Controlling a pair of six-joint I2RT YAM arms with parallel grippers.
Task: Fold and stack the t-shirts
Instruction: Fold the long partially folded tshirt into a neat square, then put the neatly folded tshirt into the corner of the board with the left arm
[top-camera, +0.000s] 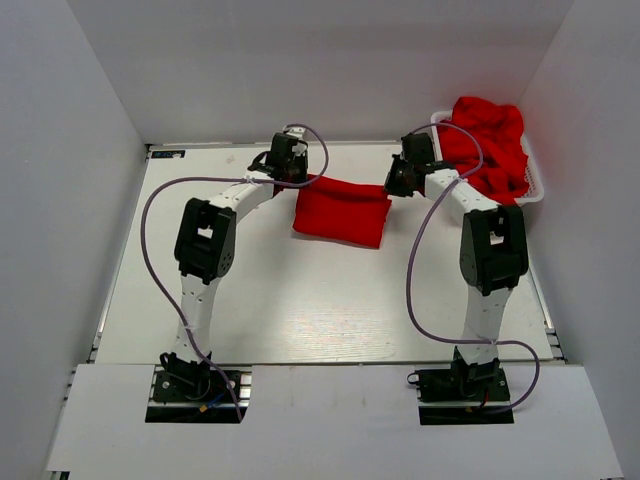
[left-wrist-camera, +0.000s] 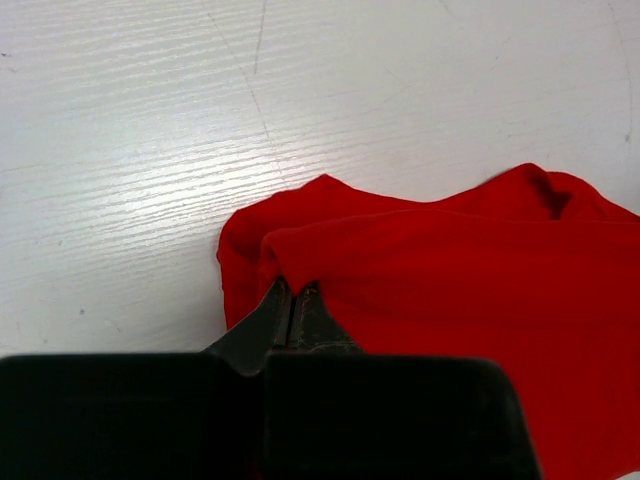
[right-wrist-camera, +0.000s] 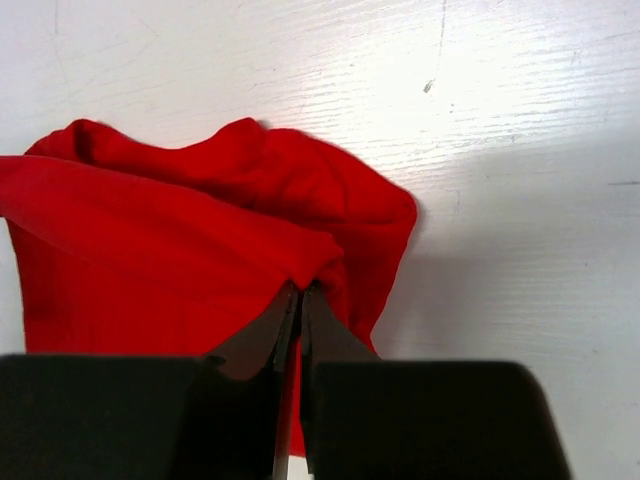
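A folded red t-shirt (top-camera: 342, 210) lies on the white table at the back centre. My left gripper (top-camera: 297, 178) is shut on its far left corner; in the left wrist view the gripper (left-wrist-camera: 294, 291) pinches a raised fold of the shirt (left-wrist-camera: 450, 290). My right gripper (top-camera: 392, 187) is shut on the far right corner; in the right wrist view the gripper (right-wrist-camera: 301, 288) pinches a fold of the shirt (right-wrist-camera: 160, 260). Both corners are lifted slightly off the table. Several more red t-shirts (top-camera: 490, 145) are heaped in a basket at the back right.
A white mesh basket (top-camera: 537, 185) stands at the back right against the wall, close to my right arm. White walls enclose the table (top-camera: 300, 310) on the left, back and right.
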